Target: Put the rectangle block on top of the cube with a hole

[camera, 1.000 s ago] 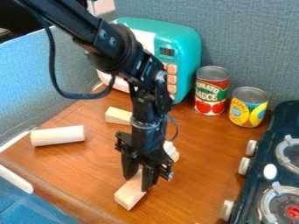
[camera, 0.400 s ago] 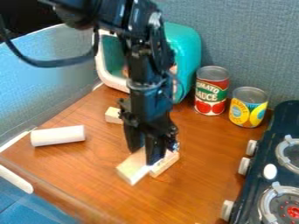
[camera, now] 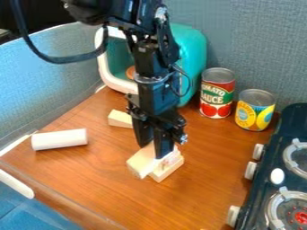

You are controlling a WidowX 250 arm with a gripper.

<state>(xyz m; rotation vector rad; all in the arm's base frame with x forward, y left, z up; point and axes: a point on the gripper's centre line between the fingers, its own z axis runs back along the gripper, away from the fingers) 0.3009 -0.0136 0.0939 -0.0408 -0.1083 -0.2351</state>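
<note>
White cylinder [camera: 59,139] sits near the tabletop's [camera: 99,177] left edge; right of it, the rectangle block [camera: 141,163] has shifted farther from the front edge, pinched in my gripper [camera: 151,152]. It now overlaps, in view, the pale block [camera: 168,170] on its right, probably the holed cube; can't confirm contact on top, so height and alignment need checking before release.

Your counter [camera: 203,193], brown wood
On it you have: white cylinder [camera: 60,139], rear pale block [camera: 120,118], front lower block [camera: 170,170], red-green can [camera: 217,96], yellow-blue can [camera: 255,112], teal toy microwave [camera: 193,58], toy stove [camera: 264,168].
</note>
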